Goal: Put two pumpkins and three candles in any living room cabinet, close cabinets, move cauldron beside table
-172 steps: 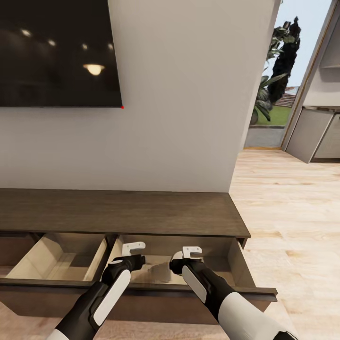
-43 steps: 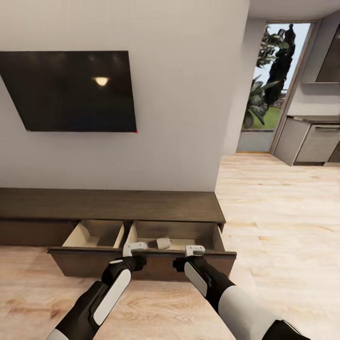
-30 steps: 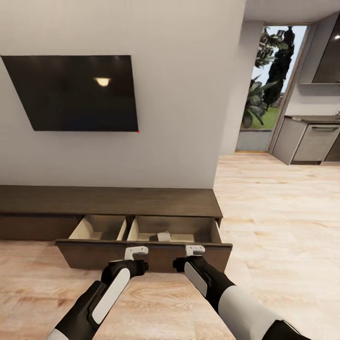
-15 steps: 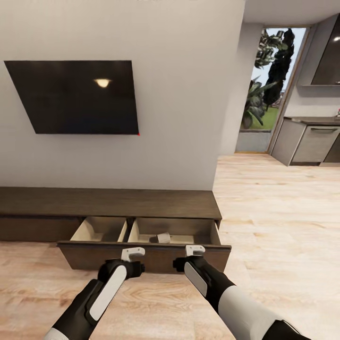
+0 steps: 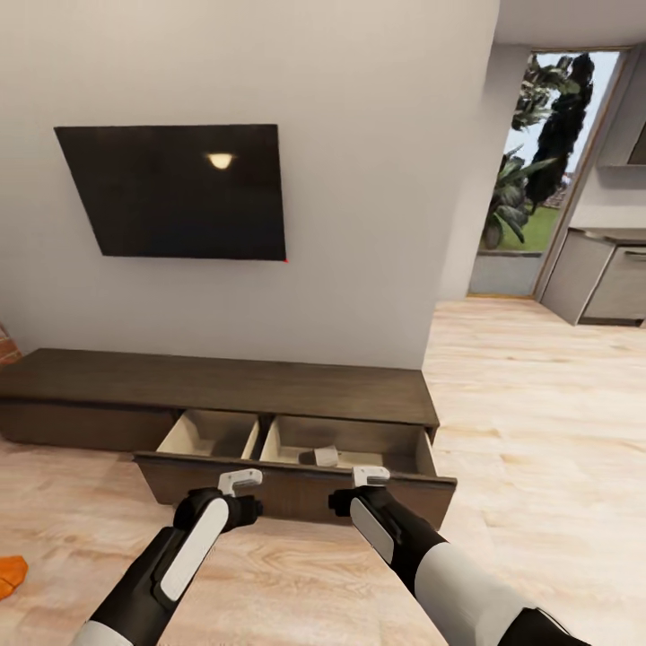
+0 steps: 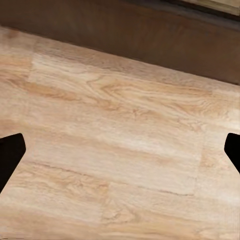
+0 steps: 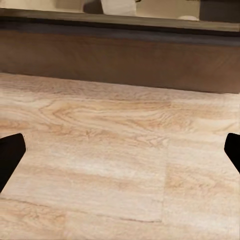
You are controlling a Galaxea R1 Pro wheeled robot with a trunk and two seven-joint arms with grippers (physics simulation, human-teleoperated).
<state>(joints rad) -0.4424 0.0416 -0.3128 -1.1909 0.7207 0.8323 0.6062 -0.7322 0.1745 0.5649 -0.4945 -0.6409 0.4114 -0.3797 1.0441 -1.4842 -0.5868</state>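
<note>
Cabinet (image 5: 215,386) sits low against the wall, two drawers pulled out so things can go in; a small pale thing, maybe a candle (image 5: 326,457), lies inside. Left wrist view: left gripper (image 6: 120,150) is wide open over bare floor (image 6: 120,150). Right wrist view: right gripper (image 7: 120,150) is open too, with room before the drawer front (image 7: 120,55).
</note>
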